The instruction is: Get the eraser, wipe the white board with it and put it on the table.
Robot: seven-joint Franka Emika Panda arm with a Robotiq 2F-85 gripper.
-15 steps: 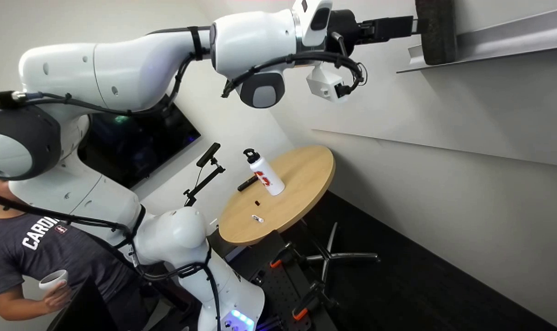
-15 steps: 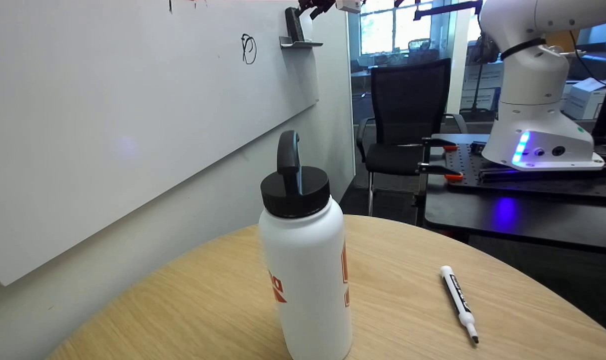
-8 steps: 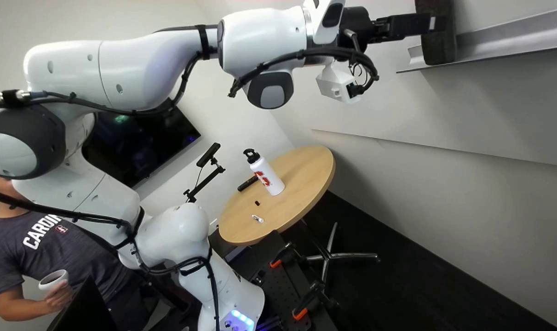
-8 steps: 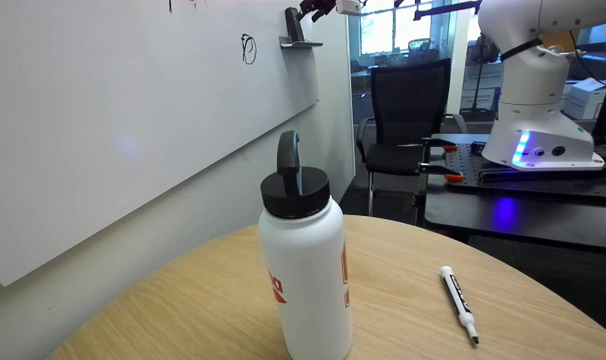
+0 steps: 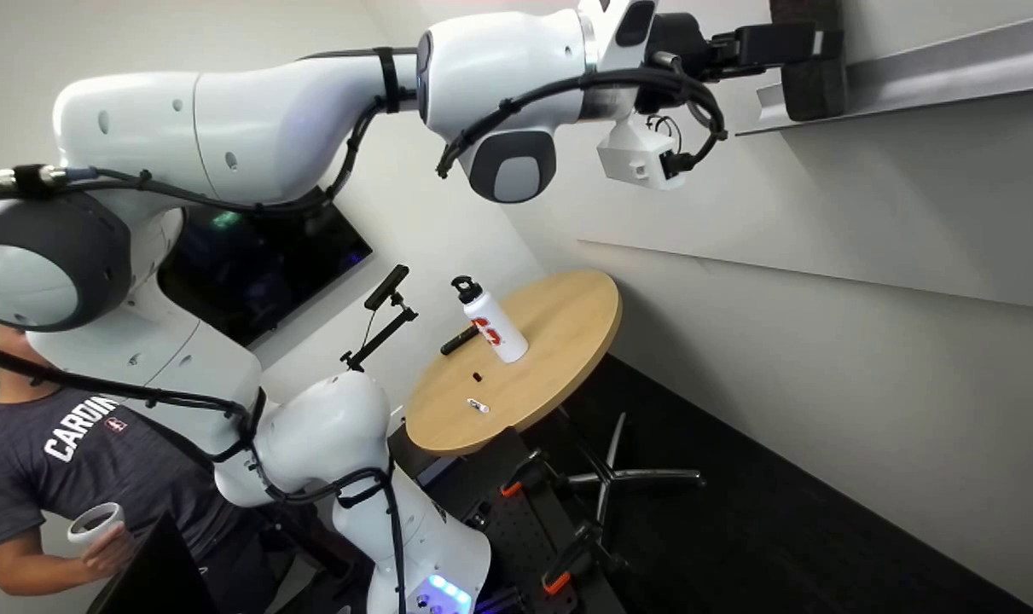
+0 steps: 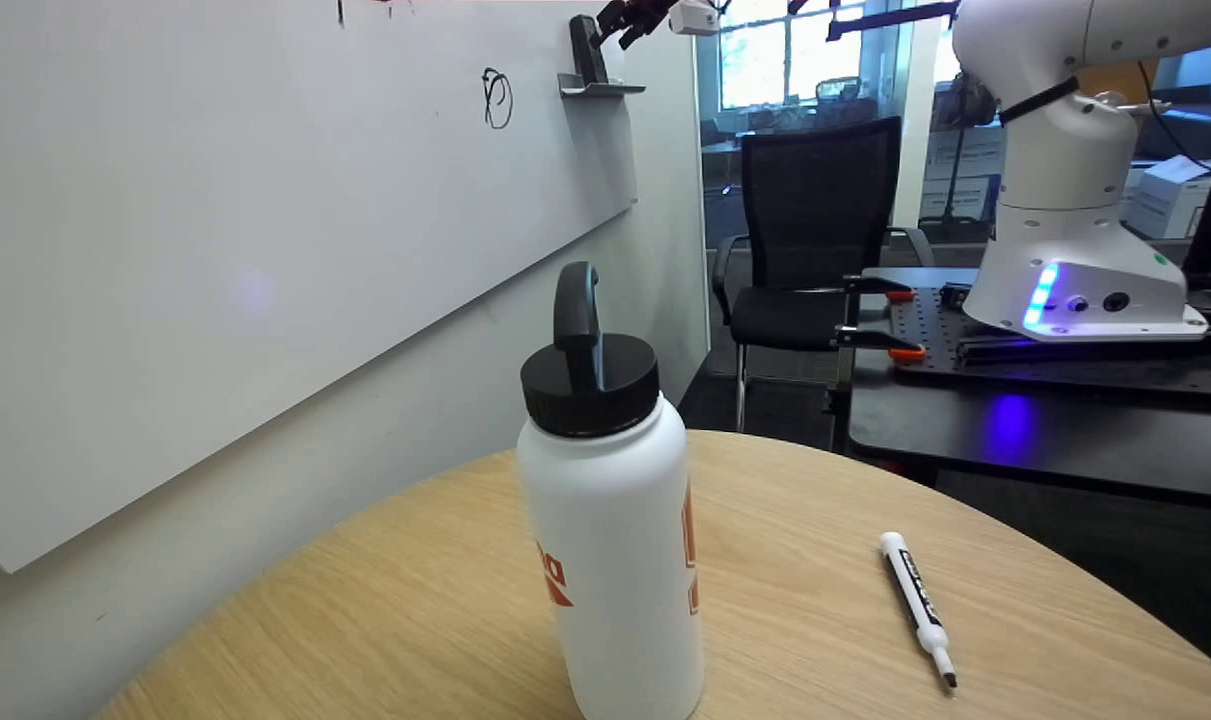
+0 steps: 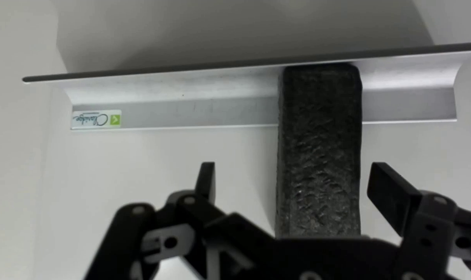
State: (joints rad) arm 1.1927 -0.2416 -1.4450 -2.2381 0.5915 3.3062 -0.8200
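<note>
- White board spans the background, with the eraser standing on end on a metal tray.
- Jaws spread wide, the gripper holds nothing.
- Centring should come first: in the wrist view the eraser looks nearer the jaw at right, so the gripper should shift that way, advance, then squeeze evenly.
- Compared with a second ago, the gripper reaches farther in; the eraser hasn't shifted.

White bottle, black-lidded, upright, in both exterior views; white marker lying apart from it. Far, in an exterior view: black chair. Left, in an exterior view: person with white cup; farther right, dark screen.
</note>
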